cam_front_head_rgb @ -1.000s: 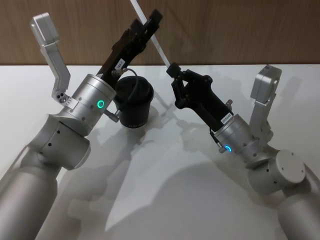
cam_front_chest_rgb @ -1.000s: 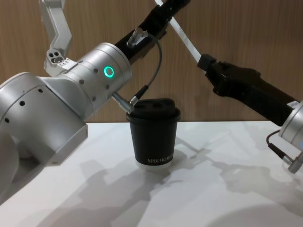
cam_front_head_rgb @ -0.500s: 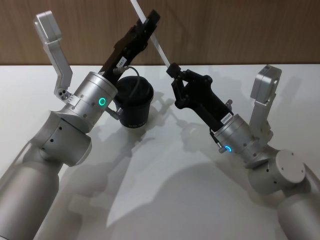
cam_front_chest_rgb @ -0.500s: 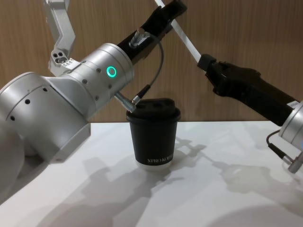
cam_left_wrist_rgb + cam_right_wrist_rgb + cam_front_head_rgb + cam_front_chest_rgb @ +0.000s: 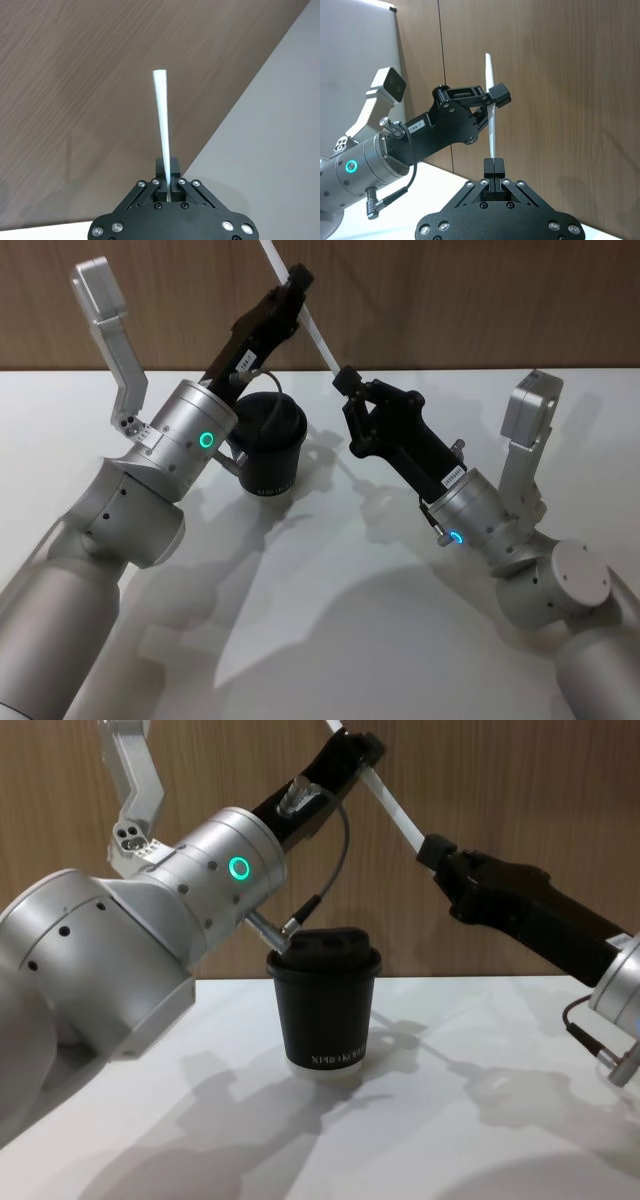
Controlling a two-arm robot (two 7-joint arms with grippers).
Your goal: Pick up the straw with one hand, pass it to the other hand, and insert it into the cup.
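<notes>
The thin white straw (image 5: 320, 340) slants up in the air above the table, to the right of the cup and higher. My right gripper (image 5: 348, 375) is shut on its lower end, seen close in the right wrist view (image 5: 493, 167). My left gripper (image 5: 298, 280), on the wrist with the green ring, is shut on the straw's upper part (image 5: 162, 125), with the tip sticking out past the fingers. The black lidded cup (image 5: 328, 1005) stands upright on the table beneath the left arm, untouched.
The white table (image 5: 330, 620) spreads wide in front of the cup. A wooden wall (image 5: 520, 790) rises close behind. Both arms' silver wrists and elbows crowd the table's left and right sides.
My left gripper's fingers have closed in on the upper straw and the left arm has shifted slightly. The right gripper, straw and cup have stayed put.
</notes>
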